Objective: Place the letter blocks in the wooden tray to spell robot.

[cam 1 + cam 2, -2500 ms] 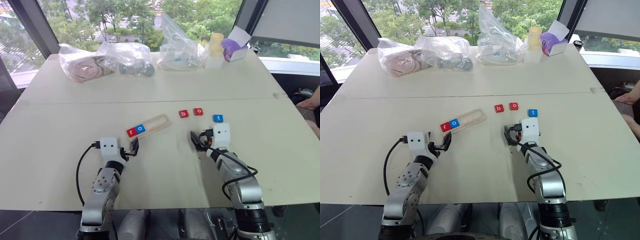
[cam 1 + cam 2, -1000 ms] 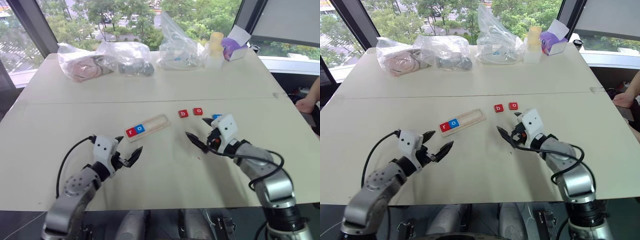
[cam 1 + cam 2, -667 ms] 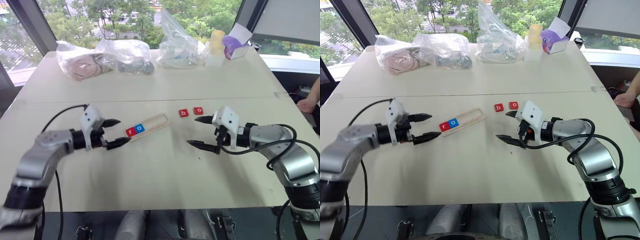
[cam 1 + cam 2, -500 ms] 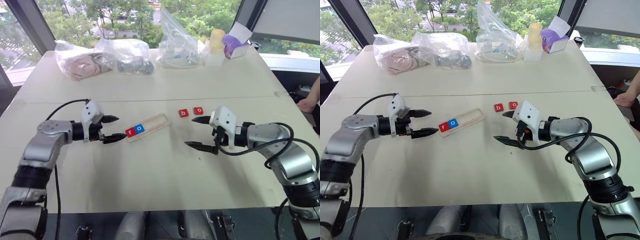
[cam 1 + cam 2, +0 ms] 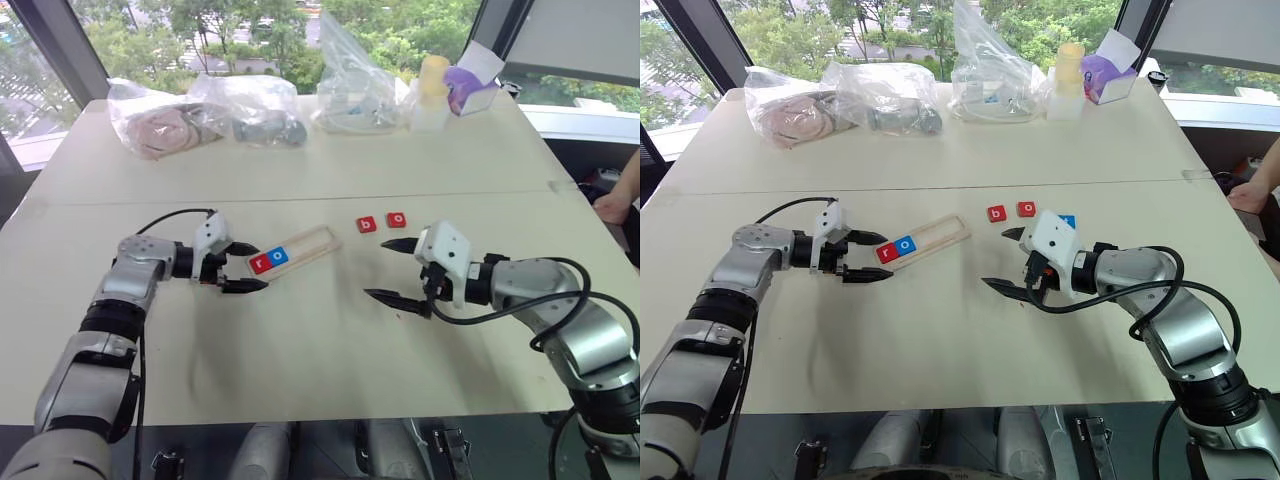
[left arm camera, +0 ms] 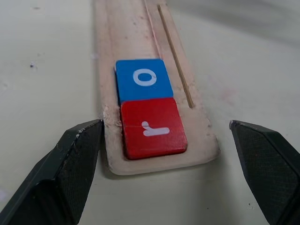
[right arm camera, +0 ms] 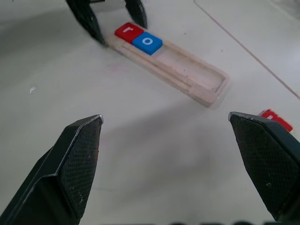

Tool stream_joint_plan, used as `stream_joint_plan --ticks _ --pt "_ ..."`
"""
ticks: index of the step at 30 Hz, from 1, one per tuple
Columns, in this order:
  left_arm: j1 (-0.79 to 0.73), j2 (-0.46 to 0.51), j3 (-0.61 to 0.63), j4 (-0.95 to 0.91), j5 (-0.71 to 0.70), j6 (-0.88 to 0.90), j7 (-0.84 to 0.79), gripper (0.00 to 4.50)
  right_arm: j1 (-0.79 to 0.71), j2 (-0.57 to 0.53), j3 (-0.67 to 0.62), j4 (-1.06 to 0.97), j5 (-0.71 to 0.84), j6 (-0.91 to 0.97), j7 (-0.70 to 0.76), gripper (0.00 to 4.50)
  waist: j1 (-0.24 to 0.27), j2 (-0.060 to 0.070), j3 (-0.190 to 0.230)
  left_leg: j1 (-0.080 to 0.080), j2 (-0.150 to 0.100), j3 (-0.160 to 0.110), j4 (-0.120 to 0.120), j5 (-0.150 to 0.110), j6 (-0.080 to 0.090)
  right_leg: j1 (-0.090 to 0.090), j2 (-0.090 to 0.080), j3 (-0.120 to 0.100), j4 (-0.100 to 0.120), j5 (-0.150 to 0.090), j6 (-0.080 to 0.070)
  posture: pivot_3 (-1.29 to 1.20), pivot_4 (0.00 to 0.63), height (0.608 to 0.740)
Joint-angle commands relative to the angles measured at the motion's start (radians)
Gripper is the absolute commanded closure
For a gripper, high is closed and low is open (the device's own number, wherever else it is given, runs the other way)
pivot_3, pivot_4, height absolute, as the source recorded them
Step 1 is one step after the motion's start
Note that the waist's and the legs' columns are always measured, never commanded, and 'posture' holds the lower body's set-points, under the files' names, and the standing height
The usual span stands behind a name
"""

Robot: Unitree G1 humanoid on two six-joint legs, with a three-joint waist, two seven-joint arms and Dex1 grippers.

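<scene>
Left gripper [image 5: 243,267]: fingers spread wide, empty, straddling the near end of the wooden tray [image 5: 312,243].
Right gripper [image 5: 392,272]: fingers wide apart, empty, hovering over bare table [image 5: 300,350], well apart from the tray.
Tray: lies slanted mid-table; red r block [image 6: 152,128] at the end by the left gripper, blue o block [image 6: 143,79] touching it.
Loose blocks: red b block [image 5: 367,225] and red o block [image 5: 397,219] side by side, just beyond the right gripper.

The left gripper [image 5: 243,267] has been swung in — its open fingers now straddle the wooden tray's [image 5: 312,243] near end.
</scene>
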Motion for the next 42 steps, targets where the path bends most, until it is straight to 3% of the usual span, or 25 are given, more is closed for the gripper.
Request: stream_joint_plan --ticks 1,15,20,27,35,42 --pt "-0.008 -0.009 0.002 0.014 0.024 -0.033 -0.007 0.0 0.012 -0.011 -0.031 -0.054 0.01 0.006 -0.013 0.05 0.0 0.0 0.0 0.0 0.0 0.0 0.0 0.0 0.0 0.0 0.0 0.0 0.0 0.0 0.0 0.0 0.15 0.74" --pt "0.065 -0.036 -0.003 0.007 0.116 -0.106 0.139 0.0 0.009 -0.023 -0.048 -0.069 0.012 0.023 -0.034 0.05 0.0 0.001 -0.002 0.005 0.0 0.0 0.002 0.001 -0.001 0.006 0.0 0.0 0.001 0.003 0.0 0.0 0.15 0.74" --pt "0.11 -0.049 -0.001 -0.043 0.116 -0.087 0.176 1.37 0.004 -0.025 -0.052 -0.073 0.019 0.032 -0.039 0.0 0.004 0.001 -0.002 0.015 0.0 0.0 0.001 0.001 -0.001 0.017 0.0 0.0 -0.001 0.003 0.0 0.0 0.15 0.74" --pt "0.164 -0.045 -0.007 -0.141 0.108 -0.063 0.17 1.37 -0.003 -0.031 -0.055 -0.067 0.02 0.036 -0.035 0.0 0.006 0.002 -0.003 0.018 0.0 0.0 0.001 0.001 0.0 0.019 0.0 0.001 -0.001 0.003 0.0 0.0 0.15 0.74" --pt "0.283 -0.02 -0.066 -0.486 0.022 0.034 0.029 1.37 -0.015 -0.034 -0.048 -0.054 0.018 0.033 -0.029 0.0 0.003 0.002 -0.002 0.016 0.0 0.0 -0.001 0.0 0.001 0.017 0.0 0.001 -0.003 0.003 0.0 0.0 0.15 0.74" --pt "0.343 0.007 -0.096 -0.615 -0.002 0.057 -0.03 1.37 -0.018 -0.035 -0.043 -0.055 0.018 0.034 -0.025 0.0 -0.001 0.001 -0.002 0.016 0.001 0.0 -0.001 0.0 0.001 0.017 0.0 0.001 -0.003 0.003 0.0 0.0 0.15 0.74"
